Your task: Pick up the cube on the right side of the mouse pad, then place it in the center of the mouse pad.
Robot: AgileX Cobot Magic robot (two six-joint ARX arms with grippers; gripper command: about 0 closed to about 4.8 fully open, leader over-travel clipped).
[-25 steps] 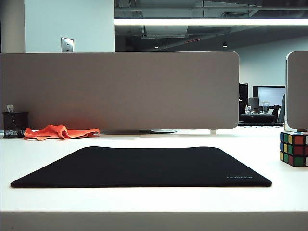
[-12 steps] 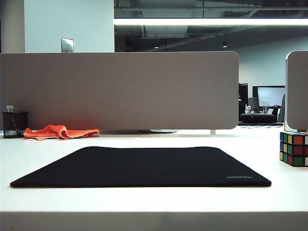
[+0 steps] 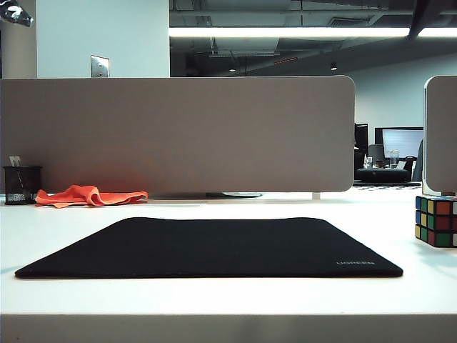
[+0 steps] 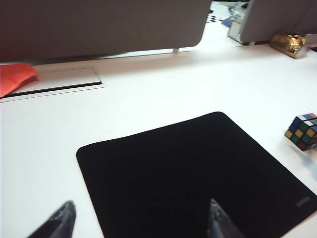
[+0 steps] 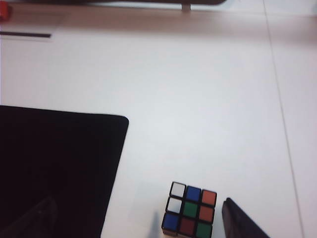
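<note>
Two grippers are seen through their own wrist cameras. Nearest the right wrist camera, the right gripper (image 5: 143,223) is held above the white table (image 5: 208,99) with its fingertips (image 5: 240,220) spread wide and nothing between them. The cube (image 5: 189,209) is found on the table well below them, toward the fingertip at about 3 o'clock of it and not touched by either one. At 11 o'clock of the cube, near but apart, the rounded corner of the mouse pad (image 5: 54,163) is seen.

The left gripper (image 4: 141,223) is hung over the near edge of the mouse pad (image 4: 188,173), its two dark fingertips (image 4: 62,220) also set wide apart and empty. From it the cube (image 4: 302,131) lies at about 2 o'clock, well apart, on bare table just off the pad's right edge.

In the exterior view the cube (image 3: 437,221) is placed at 3 o'clock of the mouse pad (image 3: 214,246). Farther back, an orange cloth (image 3: 89,195) and a black mesh cup (image 3: 21,185) are set before the grey partition (image 3: 178,132).
</note>
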